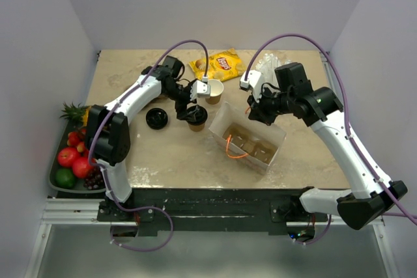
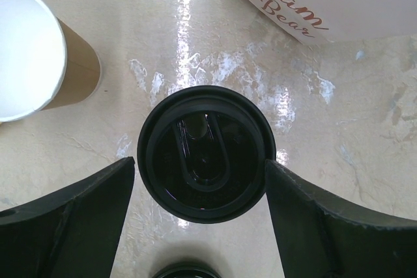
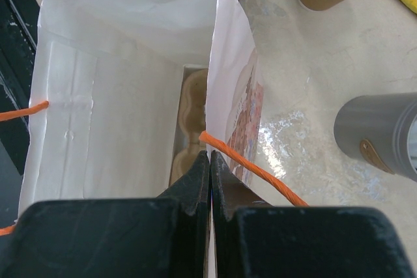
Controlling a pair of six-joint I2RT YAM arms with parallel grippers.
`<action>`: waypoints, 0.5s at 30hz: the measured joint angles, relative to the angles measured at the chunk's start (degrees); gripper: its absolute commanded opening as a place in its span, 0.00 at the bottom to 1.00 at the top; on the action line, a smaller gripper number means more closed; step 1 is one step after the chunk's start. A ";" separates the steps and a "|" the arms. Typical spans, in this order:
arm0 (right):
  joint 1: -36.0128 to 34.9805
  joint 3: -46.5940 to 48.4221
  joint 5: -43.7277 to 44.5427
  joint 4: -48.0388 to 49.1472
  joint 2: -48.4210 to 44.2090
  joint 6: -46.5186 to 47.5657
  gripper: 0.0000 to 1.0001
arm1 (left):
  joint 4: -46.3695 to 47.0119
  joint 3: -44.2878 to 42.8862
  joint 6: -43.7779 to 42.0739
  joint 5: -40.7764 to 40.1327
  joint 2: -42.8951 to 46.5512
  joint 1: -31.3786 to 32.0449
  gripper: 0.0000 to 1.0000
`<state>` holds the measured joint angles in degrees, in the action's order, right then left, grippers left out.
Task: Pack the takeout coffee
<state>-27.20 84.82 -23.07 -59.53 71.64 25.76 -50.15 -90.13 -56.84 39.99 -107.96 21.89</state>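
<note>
Top view, left to right: the left claw [image 1: 193, 110] hangs spread wide either side of the lidded coffee cup [image 2: 205, 154], with an open cup [image 1: 214, 89] just behind. The right claw [image 3: 210, 161] pinches tight the edge of the white bag [image 3: 117, 96], which has a carrier [image 3: 191, 115] inside.

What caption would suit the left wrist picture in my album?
The left gripper straddles a black-lidded coffee cup; an unlidded kraft cup stands nearby.
</note>
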 measured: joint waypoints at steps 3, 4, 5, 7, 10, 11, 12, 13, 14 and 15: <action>0.00 0.00 0.00 0.00 0.00 0.02 0.00 | -0.09 0.00 0.28 -0.24 -0.09 0.00 0.84; 0.00 0.00 0.00 0.00 0.00 0.02 0.00 | -0.11 0.02 0.28 -0.33 -0.13 0.00 0.84; 0.00 -0.02 0.00 0.02 0.00 0.02 0.00 | -0.11 0.02 0.28 -0.37 -0.17 0.00 0.84; 0.00 -0.11 0.00 0.13 0.00 0.02 0.00 | -0.22 0.02 0.28 -0.39 -0.31 0.02 0.84; 0.00 -0.33 0.00 0.33 0.00 0.02 0.00 | -0.31 0.02 0.28 -0.46 -0.68 0.04 0.84; 0.00 -0.35 0.00 0.37 0.00 0.00 0.00 | -0.33 0.02 0.28 -0.46 -0.81 0.07 0.84; 0.00 -0.35 0.00 0.39 0.00 0.02 0.00 | -0.33 0.04 0.28 -0.52 -0.90 0.07 0.83; 0.00 -0.35 0.00 0.39 0.00 0.02 0.00 | -0.31 0.04 0.28 -0.66 -0.94 0.07 0.83; 0.00 -0.37 0.00 0.39 0.00 0.02 0.00 | -0.31 0.04 0.31 -0.79 -0.94 0.07 0.82; 0.00 -0.37 0.00 0.39 0.00 0.02 0.00 | -0.31 0.04 0.31 -0.83 -0.96 0.15 0.81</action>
<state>-27.20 84.44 -23.07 -59.13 71.64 25.78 -50.46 -90.08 -56.53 39.16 -108.92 22.04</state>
